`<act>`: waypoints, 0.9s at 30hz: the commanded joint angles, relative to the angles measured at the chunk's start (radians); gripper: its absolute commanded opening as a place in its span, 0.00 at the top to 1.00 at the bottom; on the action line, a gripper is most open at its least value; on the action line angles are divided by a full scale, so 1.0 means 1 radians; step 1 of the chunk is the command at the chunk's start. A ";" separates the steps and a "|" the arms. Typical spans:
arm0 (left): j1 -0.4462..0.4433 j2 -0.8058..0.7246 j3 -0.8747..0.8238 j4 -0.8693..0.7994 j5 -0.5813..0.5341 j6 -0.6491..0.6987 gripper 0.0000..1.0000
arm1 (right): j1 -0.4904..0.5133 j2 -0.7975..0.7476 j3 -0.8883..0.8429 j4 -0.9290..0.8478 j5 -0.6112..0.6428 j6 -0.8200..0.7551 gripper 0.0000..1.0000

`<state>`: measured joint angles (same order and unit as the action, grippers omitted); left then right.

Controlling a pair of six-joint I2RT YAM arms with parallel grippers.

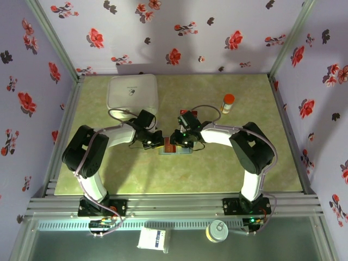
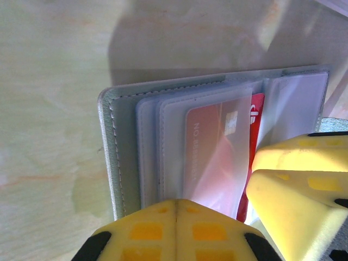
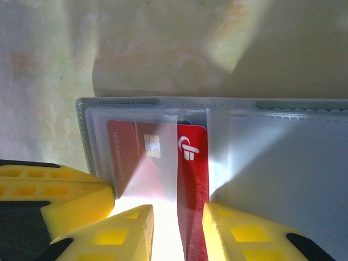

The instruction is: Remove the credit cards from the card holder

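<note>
Mid-tabletop, between both arms: card holder [image 1: 177, 150] lies open, flat. From its clear sleeve [image 3: 142, 163] red-orange card [image 3: 193, 179] sticks partway out, chip end under plastic. Closed tight: left gripper [image 2: 175, 217], fingertips together at holder's edge, over sleeves. Parted: right gripper [image 3: 178, 213], straddling card's bare strip, bright gap beside one finger. Near far-left corner, white box [image 1: 133, 93]; toward far-right, orange-capped bottle [image 1: 228, 103].

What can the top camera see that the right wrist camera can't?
Top camera's extras: the white box, the orange-capped bottle and the flowery walls.
Right wrist camera's extras: the chip and the white logo on the red card, seen up close.
Shared: the open holder with that card in it, lying on the green table.
</note>
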<state>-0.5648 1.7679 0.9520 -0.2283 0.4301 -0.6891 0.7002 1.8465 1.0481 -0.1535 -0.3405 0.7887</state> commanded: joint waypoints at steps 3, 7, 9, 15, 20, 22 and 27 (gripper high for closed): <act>-0.004 0.007 -0.022 -0.029 -0.018 0.001 1.00 | -0.008 -0.019 -0.021 -0.038 0.035 -0.005 0.68; -0.004 0.007 -0.018 -0.033 -0.018 0.003 1.00 | -0.008 -0.032 -0.023 -0.043 0.043 -0.011 0.67; -0.005 0.006 -0.018 -0.035 -0.018 0.003 1.00 | -0.008 -0.033 -0.022 -0.047 0.043 -0.012 0.67; -0.004 0.005 -0.016 -0.040 -0.018 0.003 1.00 | -0.008 -0.037 -0.025 -0.043 0.043 -0.013 0.67; -0.003 0.001 -0.009 -0.052 -0.019 0.005 1.00 | -0.009 -0.013 -0.024 -0.016 0.006 -0.007 0.68; -0.004 0.002 -0.005 -0.056 -0.020 0.007 1.00 | -0.008 -0.007 -0.029 0.006 -0.010 0.003 0.69; -0.004 0.005 0.000 -0.062 -0.019 0.010 1.00 | -0.008 -0.014 -0.034 0.032 -0.029 0.018 0.69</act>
<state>-0.5648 1.7679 0.9520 -0.2302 0.4301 -0.6888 0.6983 1.8347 1.0317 -0.1383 -0.3462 0.7898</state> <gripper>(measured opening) 0.051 0.307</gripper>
